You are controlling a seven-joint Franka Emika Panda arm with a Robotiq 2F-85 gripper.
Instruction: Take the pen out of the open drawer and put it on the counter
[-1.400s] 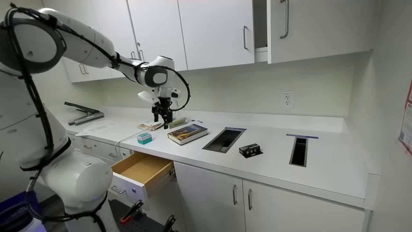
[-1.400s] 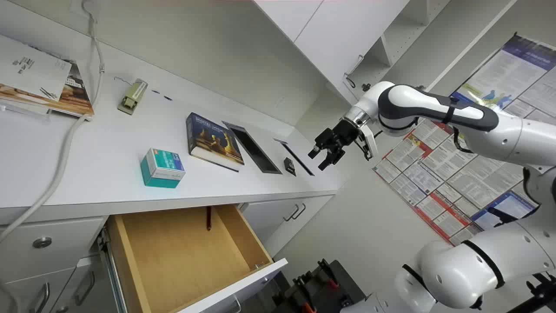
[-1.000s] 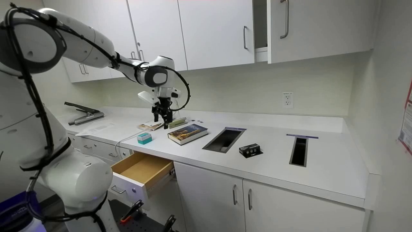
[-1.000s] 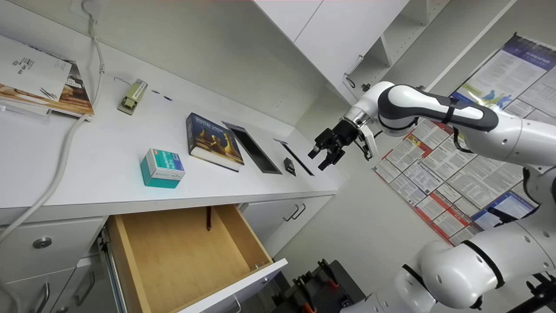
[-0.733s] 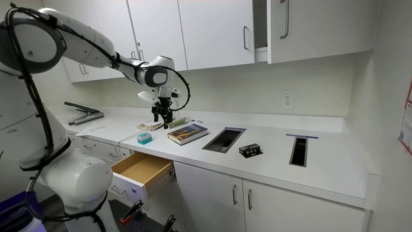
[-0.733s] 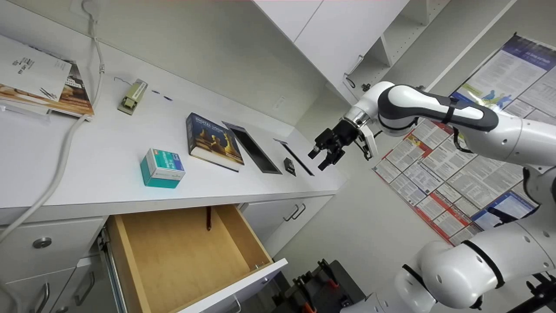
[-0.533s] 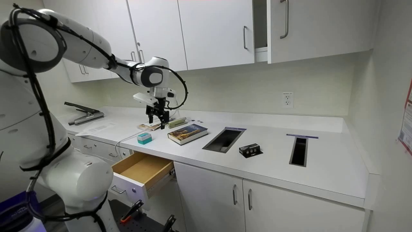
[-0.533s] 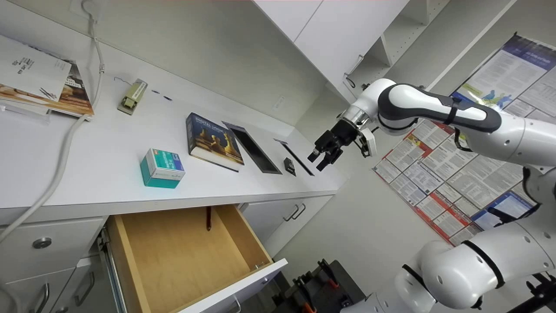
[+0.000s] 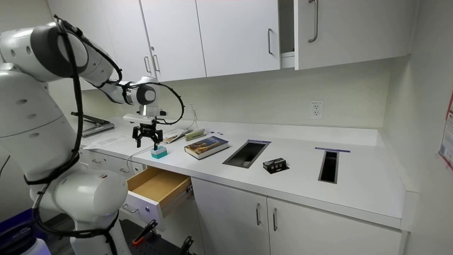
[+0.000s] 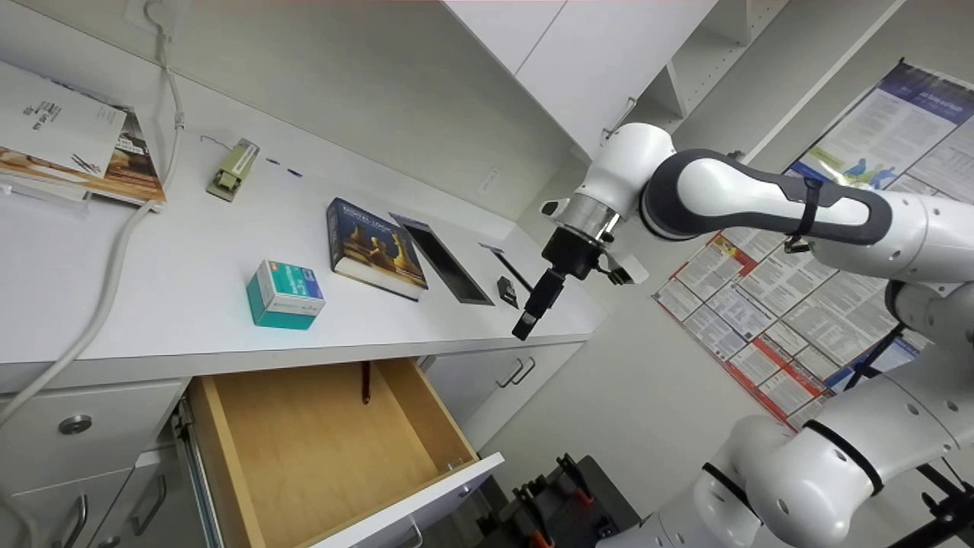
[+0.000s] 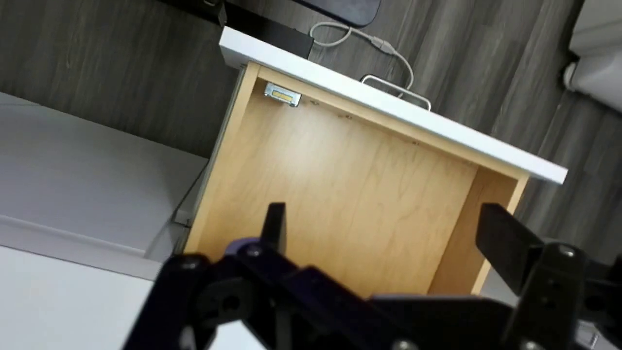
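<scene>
The drawer [image 9: 161, 184] stands open below the counter [image 9: 304, 193]; it also shows in an exterior view [image 10: 327, 464]. A dark reddish-brown pen [image 10: 366, 384] lies in the drawer's back, near one side wall, its far end under the counter's edge. The pen is hidden in the wrist view. My gripper [image 9: 147, 146] is open and empty, pointing down above the drawer. In an exterior view the gripper [image 10: 523, 329] shows edge-on. In the wrist view my gripper [image 11: 384, 214] has its fingers wide apart over the drawer's floor [image 11: 359, 189].
On the counter are a teal-and-white box [image 10: 285, 297], a thick book [image 10: 378, 247], a green device [image 10: 232, 169], a black item [image 9: 275, 165] and a white cable [image 10: 114, 259]. Dark cut-outs [image 9: 247, 154] open in the countertop. Upper cabinets [image 9: 237, 35] hang above.
My gripper has moved left and lower towards the drawer in both exterior views. It has turned, so its fingers now show edge-on in one of them. Pen and drawer have not moved.
</scene>
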